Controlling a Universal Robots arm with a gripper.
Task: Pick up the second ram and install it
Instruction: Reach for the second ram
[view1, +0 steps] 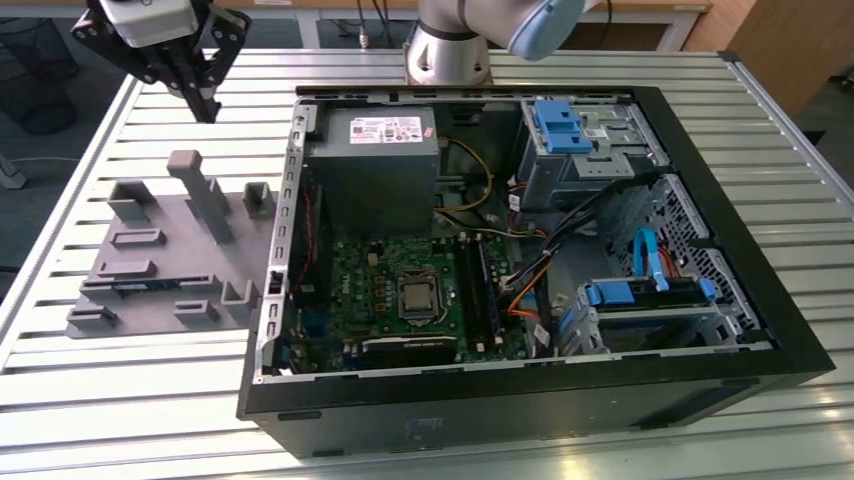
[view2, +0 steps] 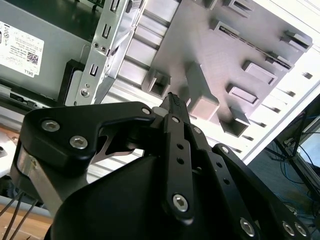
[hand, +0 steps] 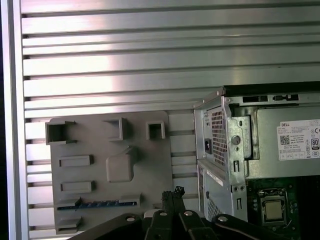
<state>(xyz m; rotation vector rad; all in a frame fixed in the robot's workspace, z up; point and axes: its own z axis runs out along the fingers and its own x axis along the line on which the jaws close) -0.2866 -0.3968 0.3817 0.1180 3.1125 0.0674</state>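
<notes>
The second ram (hand: 97, 204) is a thin blue-green stick standing on edge in a slot of the grey tray (hand: 110, 135). In the exterior view the ram (view1: 140, 285) sits low in the tray (view1: 160, 250), on the side nearer the camera. My gripper (view1: 203, 100) hangs above the slatted table beyond the tray's far end, at the exterior view's upper left, well apart from the ram. Its black fingers meet at the tips with nothing between them, as both wrist views show (hand: 172, 192) (view2: 172, 98).
An open black computer case (view1: 534, 400) fills the exterior view's middle and right. Inside it are the green motherboard (view1: 387, 290) with its silver processor (view1: 418, 297), a grey power supply (view1: 374, 150), blue drive brackets (view1: 561, 125) and loose cables. The arm's base (view1: 447, 50) stands behind the case.
</notes>
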